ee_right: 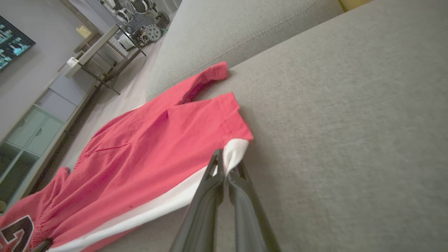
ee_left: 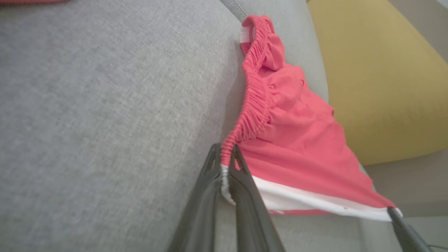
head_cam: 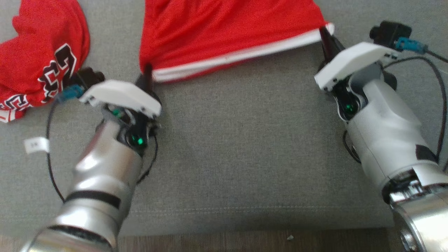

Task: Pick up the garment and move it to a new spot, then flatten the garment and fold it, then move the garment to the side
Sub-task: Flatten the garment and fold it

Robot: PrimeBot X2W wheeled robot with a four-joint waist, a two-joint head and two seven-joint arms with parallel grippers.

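I've got the red shorts (head_cam: 224, 31) stretched over the grey sofa seat (head_cam: 245, 140), left gripper (head_cam: 148, 69) pinching the waistband end and right gripper (head_cam: 323, 33) pinching the white-trimmed corner, numbered jersey (head_cam: 38, 45) crumpled on my left, yellow cushion (ee_left: 378, 87) nearby, desk (ee_right: 101, 38) and cabinets (ee_right: 31, 133) across the room.

Black numerals edged in white stand on the crumpled red jersey (head_cam: 42, 45); only a 2 reads clearly; the white tag (head_cam: 36, 145) is too blurred.
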